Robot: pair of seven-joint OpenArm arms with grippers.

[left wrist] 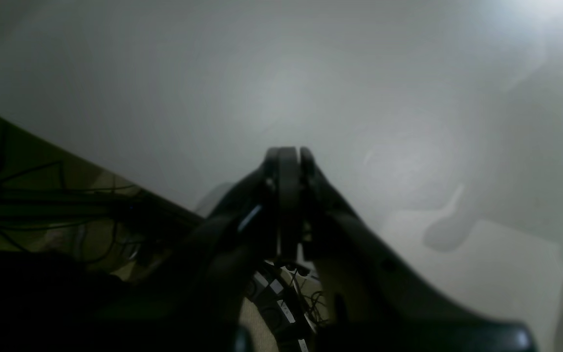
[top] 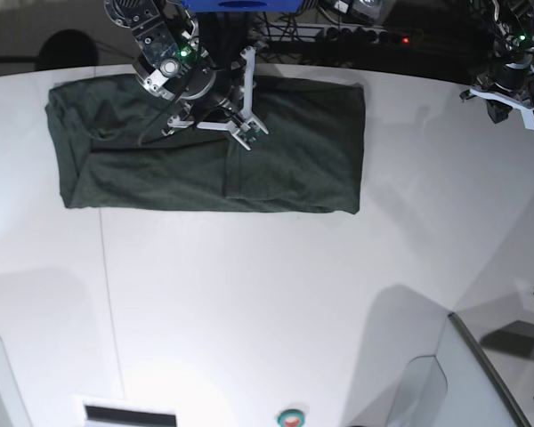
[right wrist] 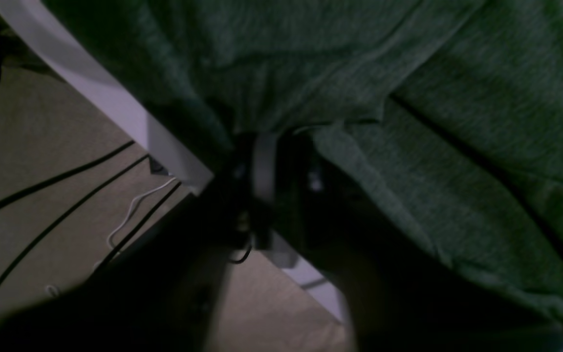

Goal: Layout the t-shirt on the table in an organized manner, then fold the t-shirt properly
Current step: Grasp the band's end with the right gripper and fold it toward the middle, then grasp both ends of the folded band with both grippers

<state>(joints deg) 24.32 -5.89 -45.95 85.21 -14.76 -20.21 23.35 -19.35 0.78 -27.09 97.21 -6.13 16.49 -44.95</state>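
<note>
two robot arms work over a white bench. the t-shirt, plain dark green, lies along the far side of the bench as a long flat band, with sleeves and sides folded in and a few soft creases near its left end in the base view.

the right tool sits well above the middle of the shirt, near the far edge. in the right wrist view its tips are above the cloth where a folded edge crosses, with the bench rim just beside them. its jaws look parted in the base view, but the wrist view is too dark to show the gap, so i cannot tell whether cloth is between them.

the left tool hangs over bare bench at the far corner on the other side, well apart from the shirt. its jaws are pressed together with nothing between them.

the step in hand seems to be folding the band across its length. to do it well, the right tool should pinch both layers at a clean corner, not a loose crease, and lift only enough to clear the cloth below. the left tool would help by taking the matching corner, so the edge travels level and lands square.
</note>
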